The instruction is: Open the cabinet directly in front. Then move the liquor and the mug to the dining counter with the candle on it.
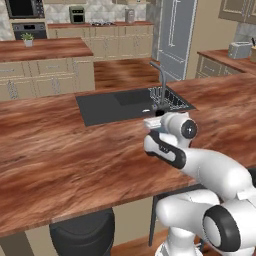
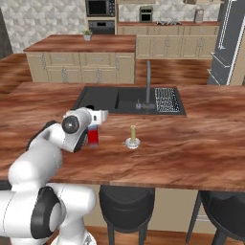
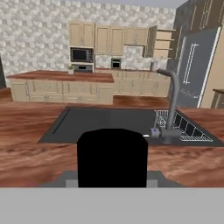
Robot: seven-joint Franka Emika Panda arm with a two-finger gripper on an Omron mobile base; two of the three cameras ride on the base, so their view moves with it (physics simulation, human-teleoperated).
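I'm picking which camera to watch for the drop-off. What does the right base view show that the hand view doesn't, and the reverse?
Right base view adds: the candle standing on the dining counter, the liquor just left of it, and black stools below the counter edge.
Hand view adds: the cabinet on the far wall with a door swung open, and a large dark shape close at bottom centre, which I cannot identify.
Both share: the black sink, the grey faucet, the far island and the microwave.
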